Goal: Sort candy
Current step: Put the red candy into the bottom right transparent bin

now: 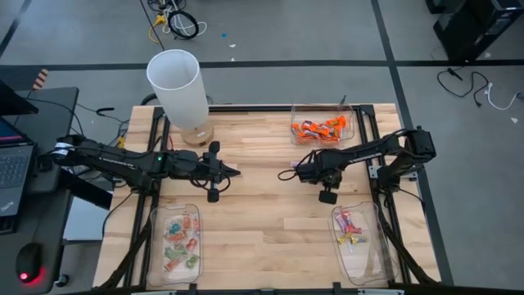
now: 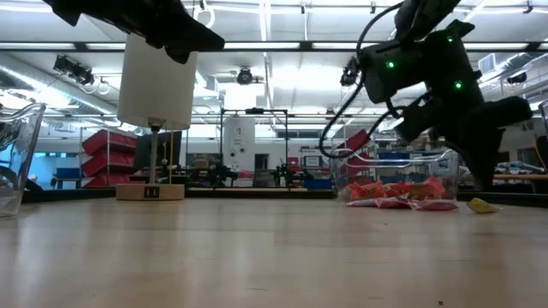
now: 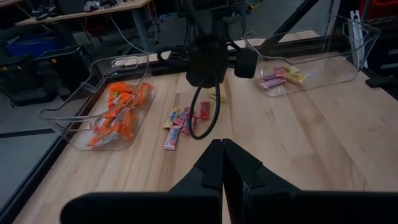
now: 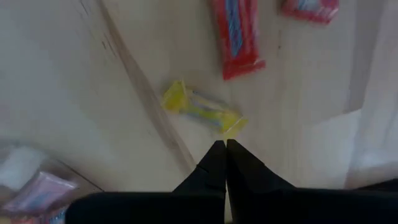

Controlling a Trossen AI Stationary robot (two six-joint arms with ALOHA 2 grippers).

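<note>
— Fingers?
— Both pairs together, holding nothing. I see the right fingers [image 4: 222, 148] poised over a yellow candy [image 4: 201, 111] lying on the counter [image 4: 74, 93]; the left fingers [image 3: 222, 163] wait mid-counter, loose candy [image 3: 185, 121] ahead.

White-shaded lamp [image 1: 175, 86] on wooden base near table's [image 1: 262, 221] far-left edge. Three clear trays: far-right [image 1: 350, 123], near-left corner [image 1: 154, 246], near-right corner [image 1: 368, 262].

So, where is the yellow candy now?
In the right wrist view, the yellow candy lies loose on the table just ahead of the shut right gripper, near a red candy.
</note>
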